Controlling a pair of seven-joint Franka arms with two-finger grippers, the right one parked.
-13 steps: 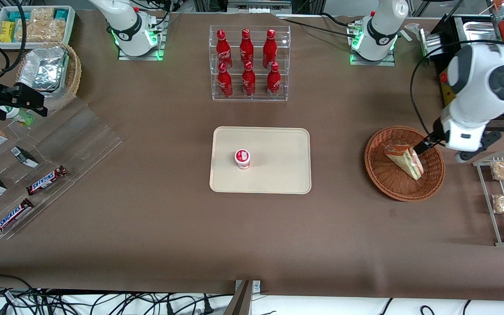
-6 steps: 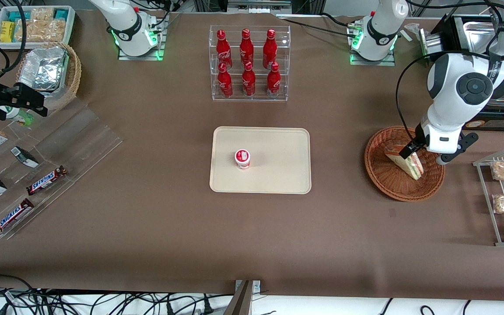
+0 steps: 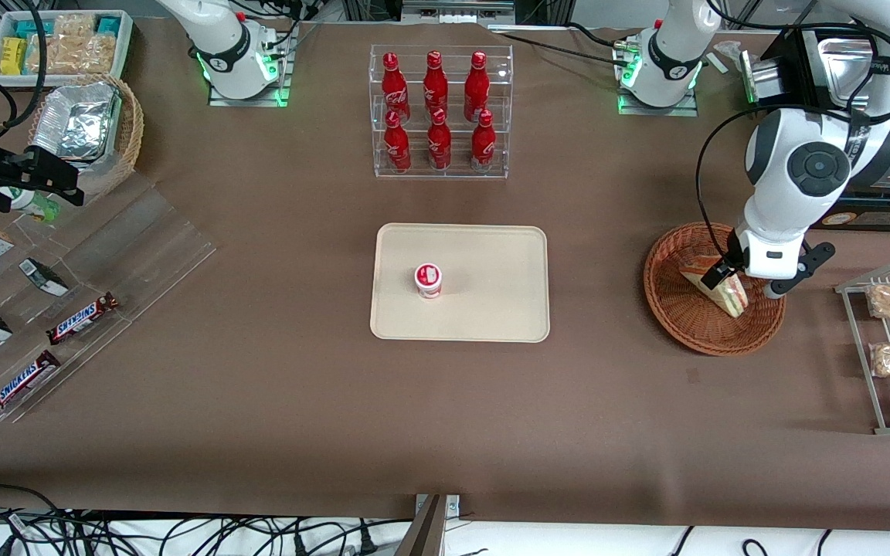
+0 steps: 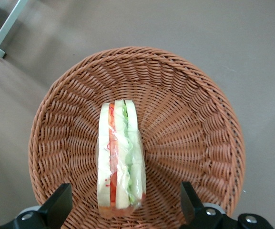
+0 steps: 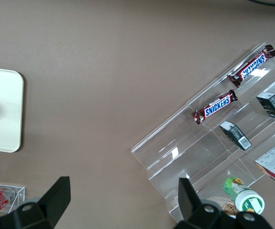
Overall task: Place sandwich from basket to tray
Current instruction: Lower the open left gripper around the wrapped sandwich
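Bottle rack [image 3: 440, 112]: clear acrylic, six red bottles, upright.
Cup [image 3: 428, 279]: red-and-white lid, standing on cream surface.
Snickers bars [image 5: 214, 107]: two, on clear stepped display.
Foil containers [image 3: 76, 120]: in pale wicker basket.

I see the basket [image 3: 692, 324] as reddish-brown wicker with a radiating weave; in it the sandwich [image 4: 119, 157] shows pale bread striped with red and green filling under clear wrap; my gripper [image 4: 123, 210], above the basket, has black fingers [image 4: 58, 205] on a white arm; toward the parked arm's end from the basket, the tray [image 3: 491, 309] is plain cream-beige, carrying a white cup [image 3: 428, 279] with red; the table [image 3: 298, 401] is flat brown
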